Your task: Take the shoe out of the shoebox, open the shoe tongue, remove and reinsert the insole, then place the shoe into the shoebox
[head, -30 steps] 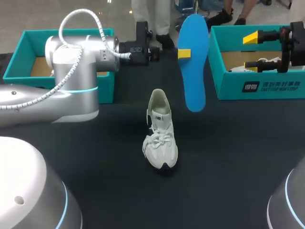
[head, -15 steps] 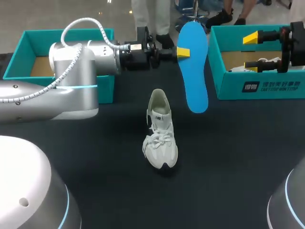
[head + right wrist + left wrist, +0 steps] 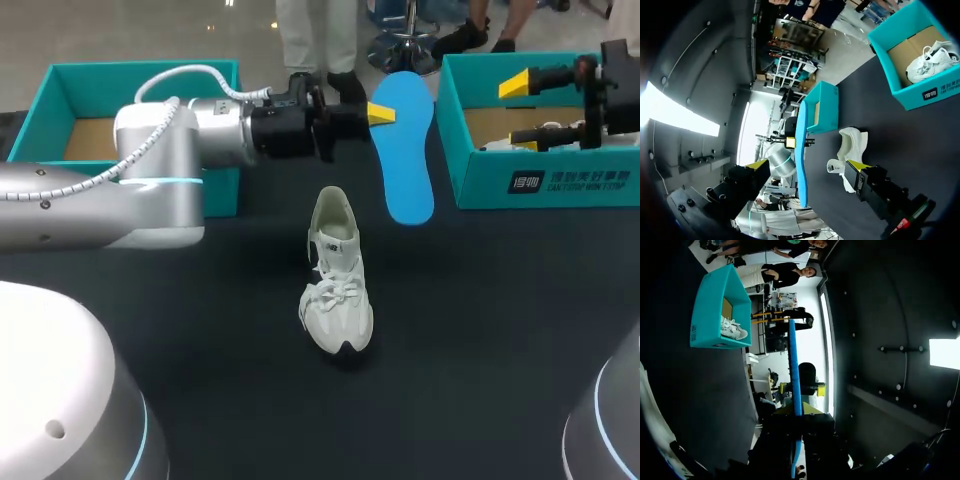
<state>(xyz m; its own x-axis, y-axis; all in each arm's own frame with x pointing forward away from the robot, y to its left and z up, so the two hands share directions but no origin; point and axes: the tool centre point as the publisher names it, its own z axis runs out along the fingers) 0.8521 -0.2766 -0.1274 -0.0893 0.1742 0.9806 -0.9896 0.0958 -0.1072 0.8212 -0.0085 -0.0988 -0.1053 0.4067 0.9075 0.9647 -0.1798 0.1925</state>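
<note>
My left gripper (image 3: pixel 380 115) is clamped on the edge of the blue insole (image 3: pixel 408 160), holding it in the air at one o'clock from the white shoe (image 3: pixel 338 290) standing on the table (image 3: pixel 480 330). At three o'clock from the insole, my right gripper (image 3: pixel 522 108) hangs with fingers apart over the right-hand teal shoebox (image 3: pixel 520 185)

Rounded silver-grey links are seen on the left arm (image 3: pixel 120 205), which is ringed by a light-blue band (image 3: pixel 165 184) and looped over by a white ribbed cable (image 3: pixel 200 70); its wrist section (image 3: pixel 285 125) is black. The right gripper (image 3: pixel 517 110) is black with wedge-shaped yellow tips.
</note>
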